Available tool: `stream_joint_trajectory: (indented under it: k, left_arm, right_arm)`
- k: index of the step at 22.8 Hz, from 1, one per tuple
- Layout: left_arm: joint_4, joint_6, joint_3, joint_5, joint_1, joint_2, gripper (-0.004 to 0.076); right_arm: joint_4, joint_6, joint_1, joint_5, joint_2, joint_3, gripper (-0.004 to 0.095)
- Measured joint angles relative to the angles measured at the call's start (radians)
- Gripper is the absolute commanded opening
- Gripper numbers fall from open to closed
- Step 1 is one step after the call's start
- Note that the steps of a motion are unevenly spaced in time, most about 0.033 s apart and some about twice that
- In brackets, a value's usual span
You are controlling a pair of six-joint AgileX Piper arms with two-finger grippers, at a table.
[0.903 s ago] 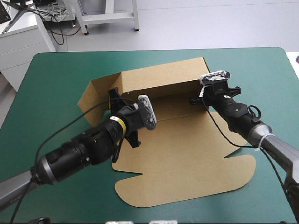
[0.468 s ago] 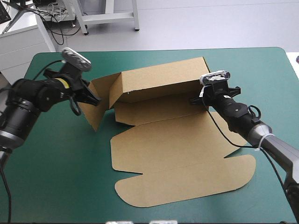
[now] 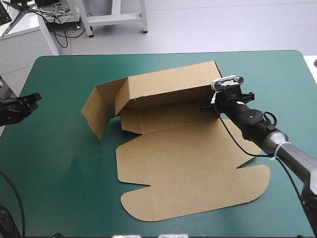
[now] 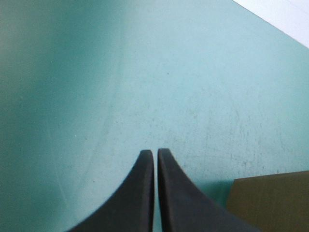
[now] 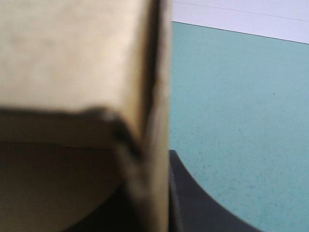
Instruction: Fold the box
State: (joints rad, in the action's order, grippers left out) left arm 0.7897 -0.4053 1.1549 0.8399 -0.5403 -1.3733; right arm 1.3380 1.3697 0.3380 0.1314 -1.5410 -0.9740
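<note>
High view: the box (image 3: 188,163), a cut sheet of brown board, occupies the centre of the frame on the teal-green cover (image 3: 59,168). Its rear wall (image 3: 171,84) stands raised across the upper centre, and a side flap (image 3: 99,111) at the wall's left end stands upright too, angled outward toward the left of the frame. The remainder of the sheet lies flat, extending to the lower centre, where a broad panel with rounded corners (image 3: 198,193) ends the sheet. The right gripper (image 3: 210,105), entering from the lower right, sits at the right end of the raised rear wall. In the right wrist view that wall's edge (image 5: 149,96) runs between the black fingers (image 5: 203,203), which close narrowly upon the board so that the claw grips the box; teal-green cover lies beyond the wall on the outer side. The left gripper (image 3: 30,100) appears at the left edge of the high view, at mid-height, well apart from the box and above bare cover. In the left wrist view its two fingers (image 4: 142,193) meet in a single pointed arch with nothing between them, over the cover. A corner of brown board (image 4: 270,200) shows just beside the finger bases; whether it is part of the box cannot be told.
</note>
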Motion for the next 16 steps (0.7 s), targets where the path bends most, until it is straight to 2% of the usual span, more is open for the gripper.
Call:
stream_joint_trajectory:
  k: [7,9,11,12,13,15,16]
  left_arm:
    - [0.09,-0.044,-0.09,-0.03,-0.025,-0.002,0.0007]
    - [0.095,-0.046,-0.098,-0.039,-0.025,-0.002,0.0007]
    - [0.097,-0.049,-0.099,-0.041,-0.025,-0.002,0.0007]
    - [0.098,-0.05,-0.099,-0.043,-0.025,-0.002,0.0007]
    - [0.098,-0.05,-0.099,-0.043,-0.025,-0.002,0.0007]
    - [0.098,-0.05,-0.099,-0.043,-0.025,-0.002,0.0007]
    - [0.098,-0.05,-0.099,-0.044,-0.025,-0.002,0.0007]
  right_arm:
    - [-0.001,-0.041,-0.047,-0.169,-0.013,-0.001,-0.0012]
    - [-0.053,-0.116,-0.077,-0.22,-0.021,-0.013,-0.0007]
    - [-0.186,-0.266,-0.115,-0.301,-0.021,-0.066,0.0]
    - [-0.337,-0.429,-0.143,-0.382,-0.021,-0.122,0.0]
    - [-0.441,-0.559,-0.155,-0.44,-0.023,-0.16,0.0]
    - [-0.794,-0.918,-0.169,-0.675,-0.042,-0.317,0.0]
    - [-0.894,-1.001,-0.169,-0.775,-0.053,-0.383,0.0]
